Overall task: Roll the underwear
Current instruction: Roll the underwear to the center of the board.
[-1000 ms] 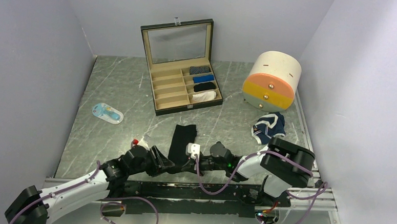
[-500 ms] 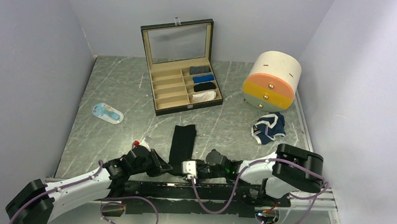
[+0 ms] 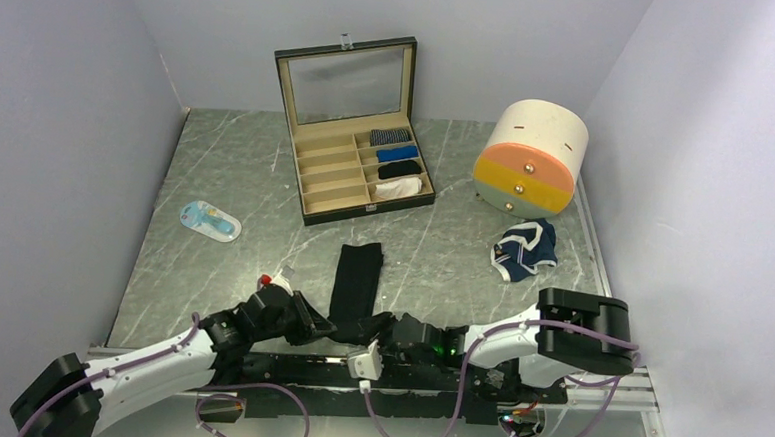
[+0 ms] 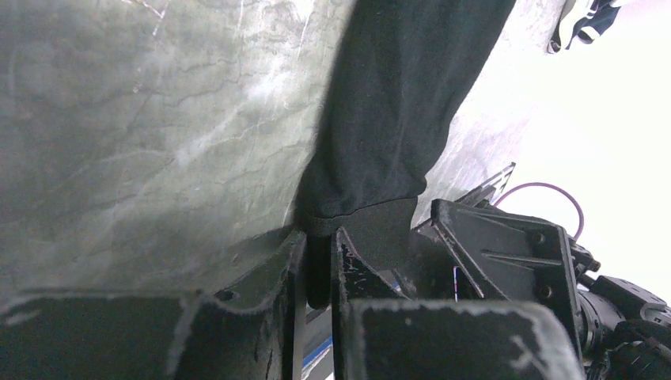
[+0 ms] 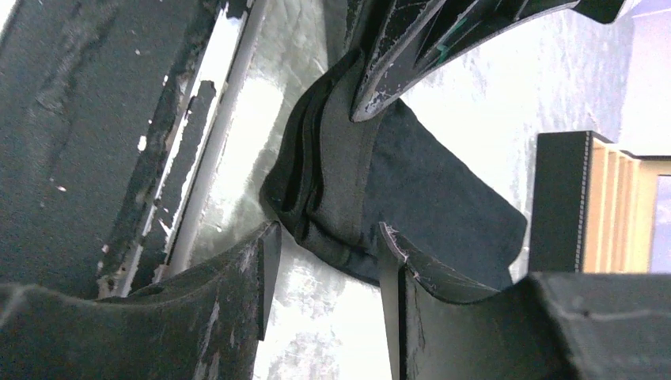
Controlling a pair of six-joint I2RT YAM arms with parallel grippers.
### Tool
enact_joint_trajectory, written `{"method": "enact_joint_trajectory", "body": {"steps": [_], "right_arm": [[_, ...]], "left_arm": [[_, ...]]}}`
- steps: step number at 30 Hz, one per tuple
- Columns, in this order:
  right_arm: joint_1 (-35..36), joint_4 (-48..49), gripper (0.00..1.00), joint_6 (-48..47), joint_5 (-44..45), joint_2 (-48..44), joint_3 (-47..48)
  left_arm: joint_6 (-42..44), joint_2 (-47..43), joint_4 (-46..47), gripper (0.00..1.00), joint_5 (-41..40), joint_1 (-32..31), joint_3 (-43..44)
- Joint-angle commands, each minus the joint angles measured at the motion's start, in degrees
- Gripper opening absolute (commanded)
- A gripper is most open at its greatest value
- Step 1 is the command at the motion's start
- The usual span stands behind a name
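The black underwear [image 3: 358,273] lies as a long folded strip on the marble table [image 3: 226,160], its near end bunched. My left gripper [image 3: 334,328] is shut on that near end, and black cloth fills the narrow gap of the left gripper [image 4: 319,240]. My right gripper [image 3: 376,329] sits just right of it, near the table's front edge. In the right wrist view the right gripper [image 5: 328,237] stands open, its tips level with the bunched edge of the black underwear [image 5: 340,190] without pinching it. The navy blue underwear with white trim [image 3: 525,249] lies crumpled at the right.
An open compartment box [image 3: 338,171] holding several rolled cloths stands at the back centre. A cream cylinder with orange and yellow drawers [image 3: 530,156] is at the back right. A small blue-and-white item [image 3: 210,219] lies at the left. A small red-and-white object [image 3: 270,275] sits beside my left wrist.
My left gripper has shut on the near end of the black underwear. My right gripper has opened.
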Motion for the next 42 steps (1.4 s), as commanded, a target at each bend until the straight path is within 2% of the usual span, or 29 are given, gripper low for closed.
{"method": "enact_joint_trajectory", "body": {"steps": [1, 11, 16, 19, 21, 23, 24, 27, 30, 33, 38, 42], "right_arm": [[1.1, 0.6, 0.51, -6.9, 4.5, 1.8, -1.1], [4.0, 10.2, 0.49, -10.2, 5.5, 7.5, -1.6], [4.4, 14.3, 0.42, -10.7, 7.3, 9.0, -2.5], [4.6, 12.5, 0.42, -9.6, 5.0, 7.8, -2.1], [4.9, 10.0, 0.47, -7.8, 2.2, 6.1, -1.7], [5.1, 6.3, 0.68, -6.1, 0.2, 4.5, -0.8], [5.3, 4.6, 0.70, -5.7, 0.3, 4.3, -0.4], [5.8, 4.4, 0.69, -6.3, 2.5, 4.8, -1.2], [5.8, 4.6, 0.63, -6.4, 3.9, 5.7, -1.2], [5.8, 5.6, 0.51, -6.7, 6.2, 7.9, -0.5], [5.8, 12.5, 0.32, -8.5, 10.2, 9.6, -1.8], [5.8, 15.2, 0.24, -9.0, 10.2, 9.4, -2.3]], "left_arm": [[0.2, -0.8, -6.2, 0.11, -2.1, -0.1, -4.6], [0.6, 2.0, -4.0, 0.11, -1.5, -0.1, -4.4], [0.5, 2.1, -3.9, 0.10, -1.5, -0.1, -4.3], [0.2, 1.2, -4.2, 0.10, -1.5, -0.1, -4.7], [-0.1, 0.6, -4.5, 0.10, -1.6, -0.1, -4.9], [-0.3, -0.1, -4.7, 0.10, -1.7, -0.1, -5.2], [-0.4, -0.4, -4.8, 0.10, -1.7, -0.1, -5.2], [-0.6, -1.0, -4.7, 0.10, -1.8, 0.0, -5.4], [-0.6, -0.8, -4.6, 0.10, -1.7, 0.0, -5.4], [-0.4, -0.3, -4.3, 0.10, -1.4, 0.0, -5.2], [-0.2, 0.4, -4.0, 0.10, -1.4, 0.0, -4.8], [-0.2, 0.5, -3.9, 0.10, -1.4, 0.0, -4.9]]}}
